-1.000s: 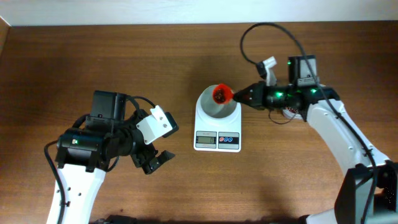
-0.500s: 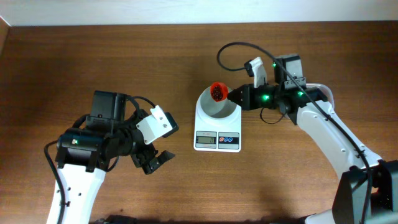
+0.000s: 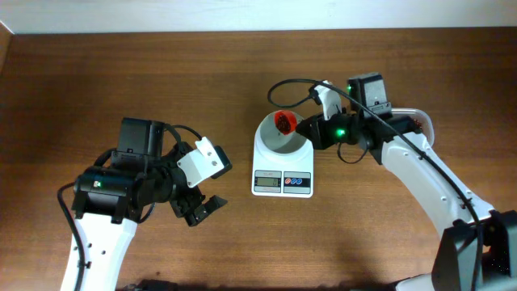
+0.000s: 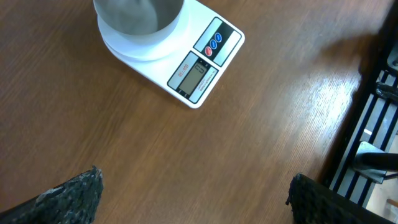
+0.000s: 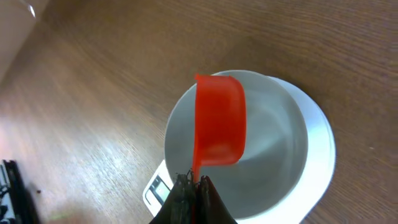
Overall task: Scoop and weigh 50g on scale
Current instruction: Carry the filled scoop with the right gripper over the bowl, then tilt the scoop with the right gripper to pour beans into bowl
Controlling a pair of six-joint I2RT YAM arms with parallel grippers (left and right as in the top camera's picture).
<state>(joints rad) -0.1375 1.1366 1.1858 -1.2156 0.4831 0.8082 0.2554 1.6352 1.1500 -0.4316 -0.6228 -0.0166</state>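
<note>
From the overhead camera I have the scale (image 3: 282, 179) near the middle of the table (image 3: 161, 73), its readout end toward the near edge and the round white bowl (image 3: 275, 144) sitting on top. The right gripper (image 3: 304, 128) reaches in from the right side, its jaws pinched together on the handle of a red scoop (image 3: 283, 122), which hangs over the far part of the bowl. The left gripper (image 3: 202, 210) hovers well to the left of the scale, its jaws spread wide with nothing between them.

On the left wrist feed, two dark fingers (image 4: 68, 196) sit in the bottom corners, far apart, with only bare wood between them. The scale lies near the top of the picture, with its grey display (image 4: 196, 73) and its blue and red buttons (image 4: 214, 45) in plain sight. The bowl is cut off by the top edge.

On the right wrist feed, the fingertips (image 5: 181, 198) are pressed onto the scoop's thin handle. The cup is tilted above the inside of the bowl (I can't tell from here what, if anything, is in it).
</note>
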